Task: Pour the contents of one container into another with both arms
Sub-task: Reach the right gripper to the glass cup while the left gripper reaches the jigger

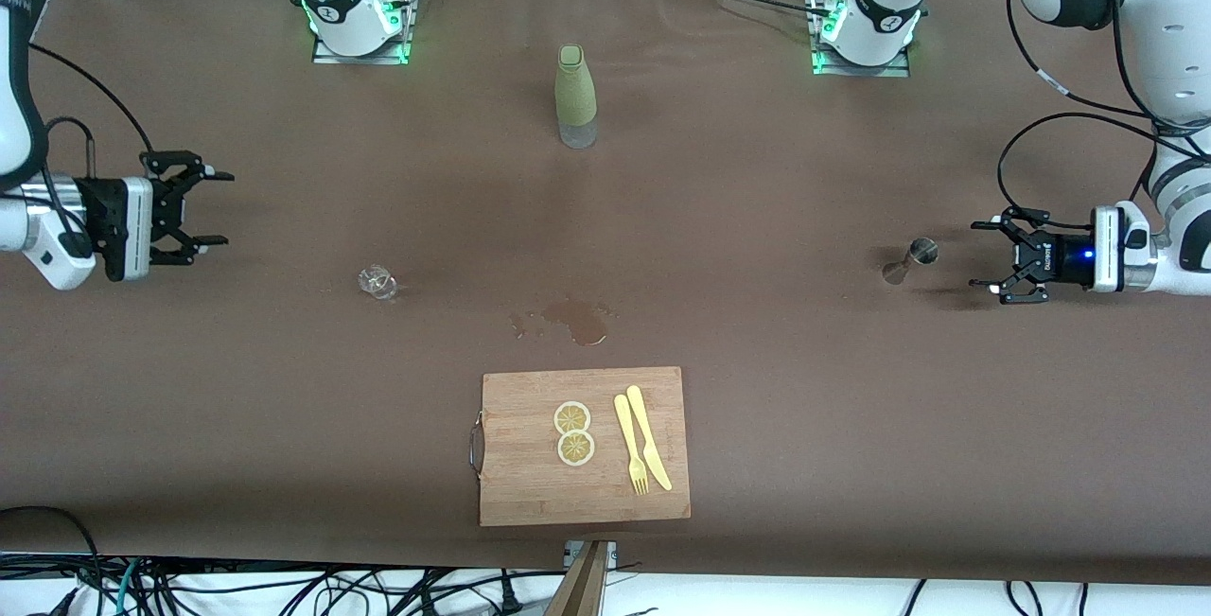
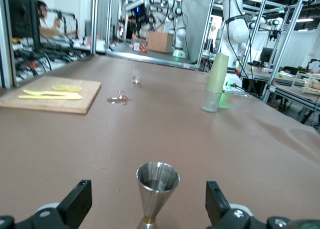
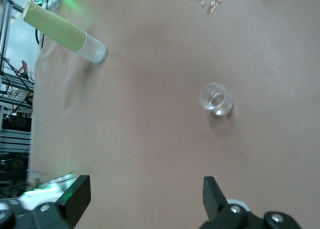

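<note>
Brown-covered table (image 1: 851, 427): wooden cutting board (image 1: 530, 484) at the edge nearest the front camera, carrying two lemon slices (image 1: 573, 432), a yellow fork (image 1: 630, 446) and knife (image 1: 649, 436); a green-sleeved bottle (image 1: 575, 96) stands upright between the arm bases. Left gripper (image 1: 989, 256), fingers apart, sits low just beside the upright steel jigger (image 1: 910, 258) at the left arm's end; right gripper (image 1: 216, 209), fingers apart, holds nothing, well apart from the small clear glass (image 1: 377, 282). A wet patch (image 1: 572, 321), probably spilled liquid, lies between board and bottle.
</note>
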Controlling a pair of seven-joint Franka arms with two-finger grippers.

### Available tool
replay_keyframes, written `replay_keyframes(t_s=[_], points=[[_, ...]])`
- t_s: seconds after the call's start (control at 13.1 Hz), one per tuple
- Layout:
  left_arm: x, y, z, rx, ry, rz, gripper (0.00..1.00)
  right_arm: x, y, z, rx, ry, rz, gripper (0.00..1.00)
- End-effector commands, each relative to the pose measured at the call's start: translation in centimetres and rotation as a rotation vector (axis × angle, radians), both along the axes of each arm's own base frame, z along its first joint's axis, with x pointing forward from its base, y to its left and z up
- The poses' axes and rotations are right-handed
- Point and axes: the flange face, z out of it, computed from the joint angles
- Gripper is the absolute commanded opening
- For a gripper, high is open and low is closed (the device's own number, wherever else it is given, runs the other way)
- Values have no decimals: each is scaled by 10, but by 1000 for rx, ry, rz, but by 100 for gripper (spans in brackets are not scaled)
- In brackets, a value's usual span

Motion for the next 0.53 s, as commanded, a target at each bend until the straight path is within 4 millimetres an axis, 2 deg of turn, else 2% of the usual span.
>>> replay_keyframes(t_s=[0.0,0.15,0.31,0.46], points=[[-11,6,-44,-76,-135,30,100,10,-8,-52,165,-73,29,100],[-22,2,-74,-107,-162,53,100,14,-13,-100,299,-147,39,100],[-30,-9,-86,-134,-176,61,100,12,-10,-146,428,-218,61,100],[-32,-21,-97,-152,-187,58,100,8,-7,-183,513,-280,88,100]])
